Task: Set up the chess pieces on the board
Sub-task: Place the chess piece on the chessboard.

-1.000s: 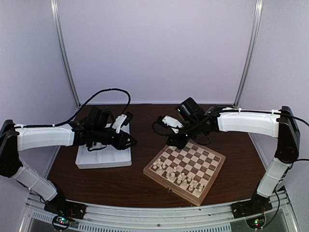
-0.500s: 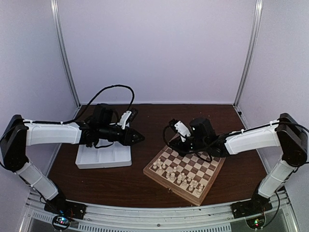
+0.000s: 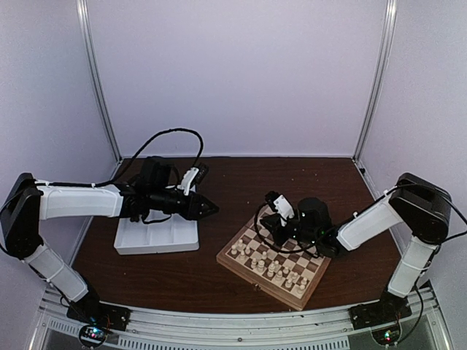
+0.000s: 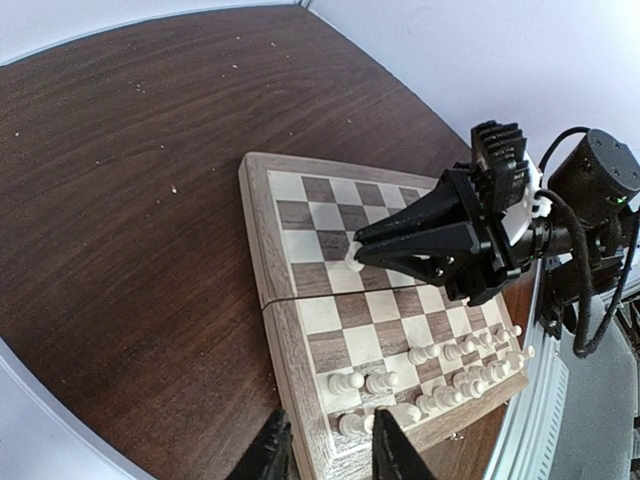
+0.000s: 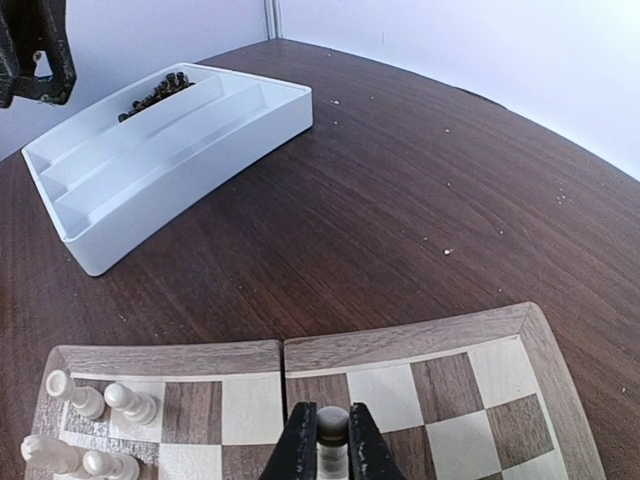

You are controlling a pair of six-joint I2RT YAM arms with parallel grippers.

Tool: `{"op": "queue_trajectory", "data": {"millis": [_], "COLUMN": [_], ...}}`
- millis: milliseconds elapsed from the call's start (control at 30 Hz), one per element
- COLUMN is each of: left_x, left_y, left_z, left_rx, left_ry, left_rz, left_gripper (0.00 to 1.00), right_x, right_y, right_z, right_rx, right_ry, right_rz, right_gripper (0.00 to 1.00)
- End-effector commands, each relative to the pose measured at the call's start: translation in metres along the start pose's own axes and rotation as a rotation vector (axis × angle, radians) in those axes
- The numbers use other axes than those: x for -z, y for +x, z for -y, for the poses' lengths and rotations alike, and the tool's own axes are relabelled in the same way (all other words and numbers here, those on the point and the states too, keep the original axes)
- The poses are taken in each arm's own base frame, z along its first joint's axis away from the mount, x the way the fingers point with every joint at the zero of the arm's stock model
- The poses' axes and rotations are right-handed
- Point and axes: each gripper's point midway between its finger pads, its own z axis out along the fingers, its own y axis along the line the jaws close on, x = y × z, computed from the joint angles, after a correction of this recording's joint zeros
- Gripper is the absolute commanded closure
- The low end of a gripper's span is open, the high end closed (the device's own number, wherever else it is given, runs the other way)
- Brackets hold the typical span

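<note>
The board (image 3: 321,257) lies on the worktop (image 3: 241,179) right of centre, turned askew so one corner faces the arm bases. The right end effector (image 5: 332,440) reaches down over its far half, fingers pinched nearly together on a cream piece (image 5: 332,424). That piece stands upright, long axis vertical, round head up. I cannot tell whether its base touches the square. More cream pieces (image 3: 271,267) stand upright, crowded along the board's near edge. The left end effector (image 3: 211,209) hovers above the white tray (image 3: 157,240), pointing toward the board, fingers partly apart with nothing seen between the tips. Dark pieces (image 5: 152,93) lie heaped in the tray's far compartment.
</note>
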Motion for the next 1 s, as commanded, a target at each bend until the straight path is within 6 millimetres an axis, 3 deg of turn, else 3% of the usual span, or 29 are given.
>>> {"op": "queue_trajectory", "data": {"millis": [0, 467, 600, 700, 967], "left_x": [0.006, 0.007, 0.007, 0.007, 0.009], "left_y": [-0.013, -0.010, -0.009, -0.008, -0.007], "left_z": [0.003, 0.001, 0.000, -0.001, -0.001], "left_rx": [-0.026, -0.030, -0.030, -0.032, -0.035], "left_ry": [0.000, -0.018, -0.022, -0.024, -0.032], "left_rz": [0.031, 0.022, 0.019, 0.017, 0.018], "left_gripper": [0.71, 0.71, 0.71, 0.71, 0.71], "right_x": [-0.002, -0.009, -0.007, -0.006, 0.002], "right_y": [-0.007, 0.023, 0.025, 0.024, 0.016], "right_z": [0.010, 0.028, 0.030, 0.030, 0.030], "right_rx": [-0.034, -0.094, -0.098, -0.100, -0.104], "right_ry": [0.017, 0.042, 0.046, 0.047, 0.054], "right_rz": [0.058, -0.080, -0.088, -0.090, -0.095], "right_gripper": [0.89, 0.85, 0.77, 0.65, 0.62]}}
